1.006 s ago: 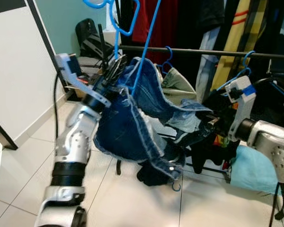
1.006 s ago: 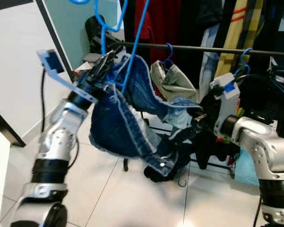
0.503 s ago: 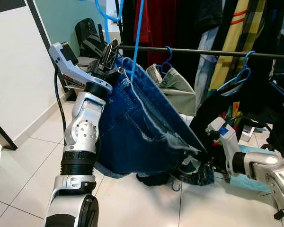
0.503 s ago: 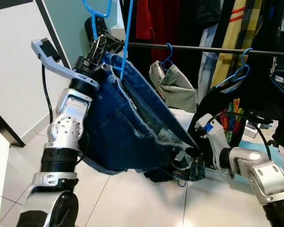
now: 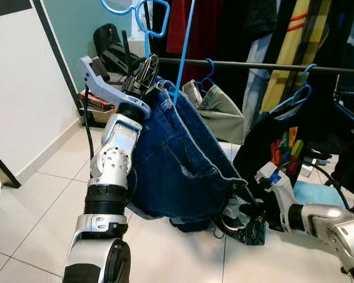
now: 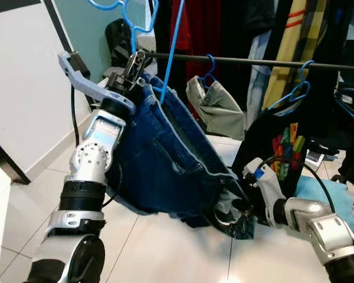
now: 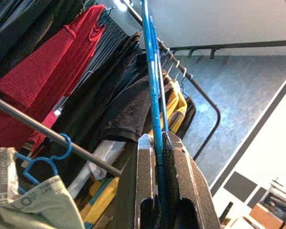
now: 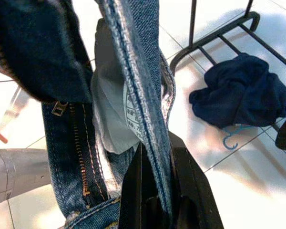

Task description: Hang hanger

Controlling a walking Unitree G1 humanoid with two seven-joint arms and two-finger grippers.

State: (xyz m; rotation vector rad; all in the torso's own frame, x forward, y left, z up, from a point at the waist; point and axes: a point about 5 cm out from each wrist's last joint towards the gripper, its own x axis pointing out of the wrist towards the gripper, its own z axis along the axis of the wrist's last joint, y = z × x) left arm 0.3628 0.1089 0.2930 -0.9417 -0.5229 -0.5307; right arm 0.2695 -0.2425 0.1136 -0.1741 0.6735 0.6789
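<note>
A blue plastic hanger (image 5: 147,17) carries a pair of blue jeans (image 5: 177,171) in front of the clothes rail (image 5: 253,66). My left gripper (image 5: 143,72) is raised at the jeans' upper corner, shut on the hanger's thin blue bar (image 7: 155,133). Low on the right, my right gripper (image 5: 251,207) is shut on the jeans' waistband (image 8: 143,114), beside the open zip (image 8: 78,143). The jeans stretch slanting between the two grippers. The hanger's hook is above the rail, partly cut off by the top edge.
The rail holds red (image 5: 194,29), black and yellow-striped garments (image 5: 295,53) and other blue hangers (image 5: 298,94). A dark blue cloth (image 8: 243,95) and a loose blue hanger lie on the white tiles by the rack's base. A white wall panel (image 5: 17,88) stands left.
My left gripper and the hanger shifted slightly right and tilted. The jeans were pulled straighter between the grippers. The right gripper moved lower, gripping the waistband.
</note>
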